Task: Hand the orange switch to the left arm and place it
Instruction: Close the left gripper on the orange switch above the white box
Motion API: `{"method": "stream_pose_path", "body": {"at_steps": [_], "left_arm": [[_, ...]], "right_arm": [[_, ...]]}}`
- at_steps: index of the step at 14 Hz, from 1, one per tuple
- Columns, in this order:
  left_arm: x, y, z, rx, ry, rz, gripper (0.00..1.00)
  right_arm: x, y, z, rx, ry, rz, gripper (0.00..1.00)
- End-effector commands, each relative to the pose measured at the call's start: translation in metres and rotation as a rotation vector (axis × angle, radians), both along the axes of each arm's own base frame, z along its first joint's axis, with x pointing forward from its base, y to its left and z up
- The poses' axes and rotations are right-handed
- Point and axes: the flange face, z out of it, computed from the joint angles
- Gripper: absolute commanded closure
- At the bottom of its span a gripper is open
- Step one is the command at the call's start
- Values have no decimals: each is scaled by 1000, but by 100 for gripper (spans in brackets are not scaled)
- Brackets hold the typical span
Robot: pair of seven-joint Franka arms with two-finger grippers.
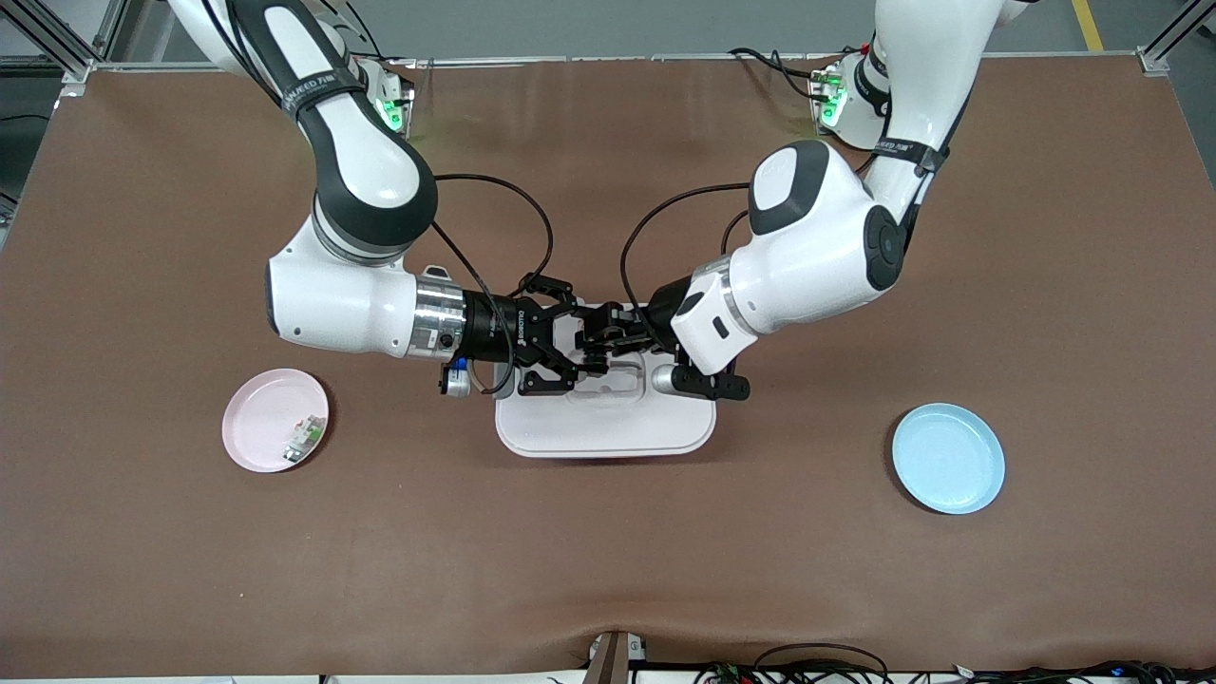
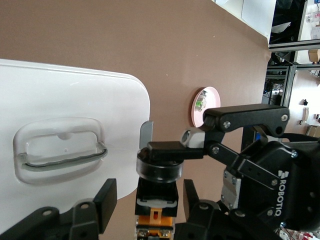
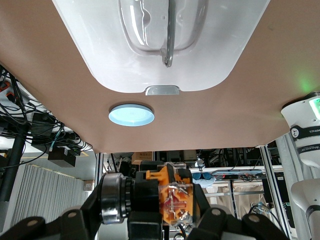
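Holding one orange switch (image 2: 156, 200) over one box (image 1: 605, 418): right pincer (image 1: 560, 344) clamps it; left pincer (image 1: 597, 334) spread wide around it. Two plates: pink plate (image 1: 261, 418) at nine o'clock, blue plate (image 1: 948, 458) at three.

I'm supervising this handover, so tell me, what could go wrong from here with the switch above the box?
The right gripper has its jaws clamped on the orange switch, while the left gripper has its jaws open around it; releasing early would likely drop it onto the box. The two grippers are crowded together, so closing could make them collide. Both hang over the box's handle, so dipping risks contact.
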Motion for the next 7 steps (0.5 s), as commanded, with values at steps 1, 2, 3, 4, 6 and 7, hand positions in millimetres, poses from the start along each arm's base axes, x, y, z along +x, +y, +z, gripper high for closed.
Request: {"method": "stream_pose_path", "body": {"at_steps": [1, 2, 3, 4, 6, 7], "left_arm": [[2, -4, 1, -19, -22, -9, 67], [2, -4, 0, -19, -20, -9, 79], [2, -4, 0, -20, -18, -7, 93], [2, -4, 1, -21, -14, -2, 100], [-1, -9, 1, -19, -6, -1, 100], [-3, -10, 1, -18, -5, -1, 100]], "right_arm": [[-1, 1, 10, 19, 7, -15, 100], [-1, 1, 10, 19, 7, -15, 100], [0, 1, 10, 19, 6, -16, 100], [-1, 1, 10, 19, 7, -15, 100], [0, 0, 10, 19, 6, -16, 100], [-1, 1, 10, 19, 6, -15, 100]]}}
